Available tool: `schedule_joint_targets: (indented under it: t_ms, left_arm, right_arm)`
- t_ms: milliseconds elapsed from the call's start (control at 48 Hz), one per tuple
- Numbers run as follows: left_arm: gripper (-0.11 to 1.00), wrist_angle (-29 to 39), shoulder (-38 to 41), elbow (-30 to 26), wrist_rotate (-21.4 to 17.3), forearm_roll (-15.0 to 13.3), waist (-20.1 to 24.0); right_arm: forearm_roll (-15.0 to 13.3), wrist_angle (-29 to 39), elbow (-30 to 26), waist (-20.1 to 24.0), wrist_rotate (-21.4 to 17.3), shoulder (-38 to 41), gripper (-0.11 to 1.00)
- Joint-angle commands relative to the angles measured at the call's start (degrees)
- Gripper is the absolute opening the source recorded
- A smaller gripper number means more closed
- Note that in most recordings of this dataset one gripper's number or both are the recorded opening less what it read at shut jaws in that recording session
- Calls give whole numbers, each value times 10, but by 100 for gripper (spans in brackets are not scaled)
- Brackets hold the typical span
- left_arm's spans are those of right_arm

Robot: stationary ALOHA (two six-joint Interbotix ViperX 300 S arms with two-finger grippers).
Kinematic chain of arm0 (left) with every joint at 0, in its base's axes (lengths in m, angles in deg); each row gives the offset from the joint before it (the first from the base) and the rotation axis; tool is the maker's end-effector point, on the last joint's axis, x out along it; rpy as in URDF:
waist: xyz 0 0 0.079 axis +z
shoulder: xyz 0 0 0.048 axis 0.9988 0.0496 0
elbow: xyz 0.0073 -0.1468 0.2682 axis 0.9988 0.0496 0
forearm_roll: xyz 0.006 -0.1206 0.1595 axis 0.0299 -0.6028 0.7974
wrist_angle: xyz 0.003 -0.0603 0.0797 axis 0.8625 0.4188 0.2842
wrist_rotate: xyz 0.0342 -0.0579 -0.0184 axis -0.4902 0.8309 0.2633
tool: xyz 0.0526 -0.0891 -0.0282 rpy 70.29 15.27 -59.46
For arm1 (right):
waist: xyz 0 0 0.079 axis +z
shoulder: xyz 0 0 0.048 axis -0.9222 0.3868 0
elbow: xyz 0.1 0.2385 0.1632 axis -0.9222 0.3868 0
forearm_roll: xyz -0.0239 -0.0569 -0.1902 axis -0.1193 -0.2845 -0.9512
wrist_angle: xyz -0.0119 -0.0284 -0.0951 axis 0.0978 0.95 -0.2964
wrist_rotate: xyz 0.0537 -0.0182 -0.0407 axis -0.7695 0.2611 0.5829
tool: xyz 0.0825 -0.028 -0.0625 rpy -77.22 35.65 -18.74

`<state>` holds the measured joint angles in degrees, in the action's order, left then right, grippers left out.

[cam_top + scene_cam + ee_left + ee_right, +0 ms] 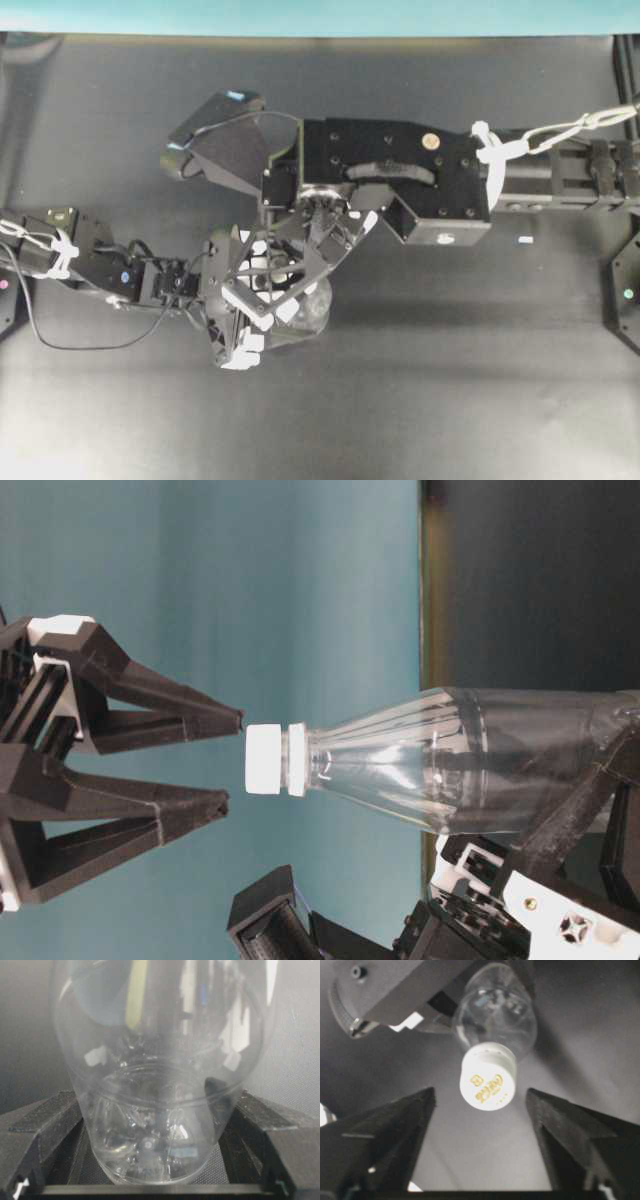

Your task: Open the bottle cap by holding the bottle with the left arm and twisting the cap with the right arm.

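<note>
The clear plastic bottle (450,770) stands held low on its body by my left gripper (160,1160), whose black fingers (40,1130) press on both sides of it. Its white cap (487,1077) is on. My right gripper (480,1094) is open, pointing straight at the cap, its two tips level with the cap's top and apart from it on either side. The table-level view shows the same gap between this gripper (232,760) and the cap (266,760). From overhead, the right gripper (290,280) covers most of the bottle (312,312), and the left gripper (255,300) grips from the left.
The dark table (450,380) carries a small white tape mark (525,240) right of the arms. A black mount (625,290) sits at the right edge. A teal wall (320,15) runs along the back.
</note>
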<state>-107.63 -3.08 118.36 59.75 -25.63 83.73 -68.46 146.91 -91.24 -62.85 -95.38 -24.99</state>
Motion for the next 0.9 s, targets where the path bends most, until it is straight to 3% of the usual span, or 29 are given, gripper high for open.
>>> schedule_joint_targets:
  t_ms: [0, 83, 312, 437, 604, 771, 875]
  left_arm:
    - [83, 1, 0, -3, 1, 2, -6]
    - [83, 2, 0, -3, 1, 2, -6]
    - [83, 1, 0, -4, 1, 2, -5]
    - [83, 1, 0, -3, 1, 1, -7]
    - [83, 1, 0, -4, 1, 1, -8]
    - [83, 1, 0, -4, 1, 1, -9]
    - [83, 1, 0, -4, 1, 1, -11]
  right_arm:
    - [-2, 2, -6, 7, 10, -2, 75]
    - [-2, -4, -4, 8, 10, -1, 81]
    - [-3, -8, 27, 8, 12, 9, 76]
    - [-4, -16, 37, 9, 14, 7, 65]
    - [-4, -52, 40, 8, 16, 5, 37]
    - [-3, -55, 40, 8, 18, 4, 37]
    - [-4, -45, 40, 8, 45, 4, 37]
